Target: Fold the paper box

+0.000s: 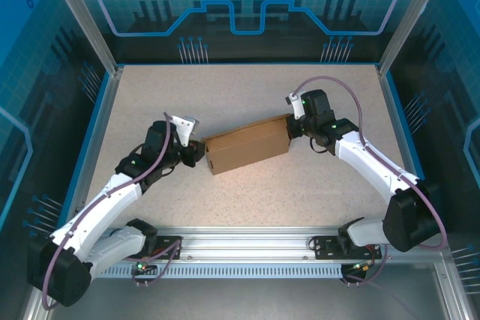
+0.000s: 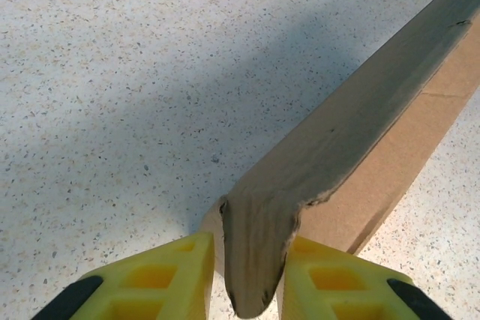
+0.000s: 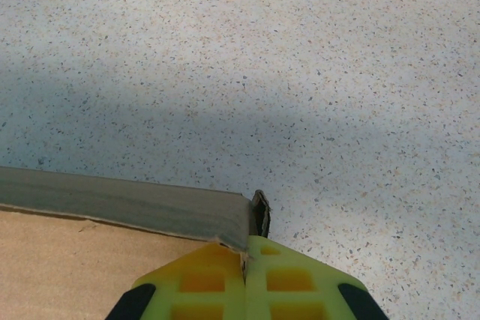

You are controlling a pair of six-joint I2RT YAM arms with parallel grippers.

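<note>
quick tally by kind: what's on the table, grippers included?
paper box: 1 (brown cardboard)
grippers: 2 (yellow fingers): left gripper with a flap of the box between its fingers, right gripper at the corner of the other end
Total: 3
</note>
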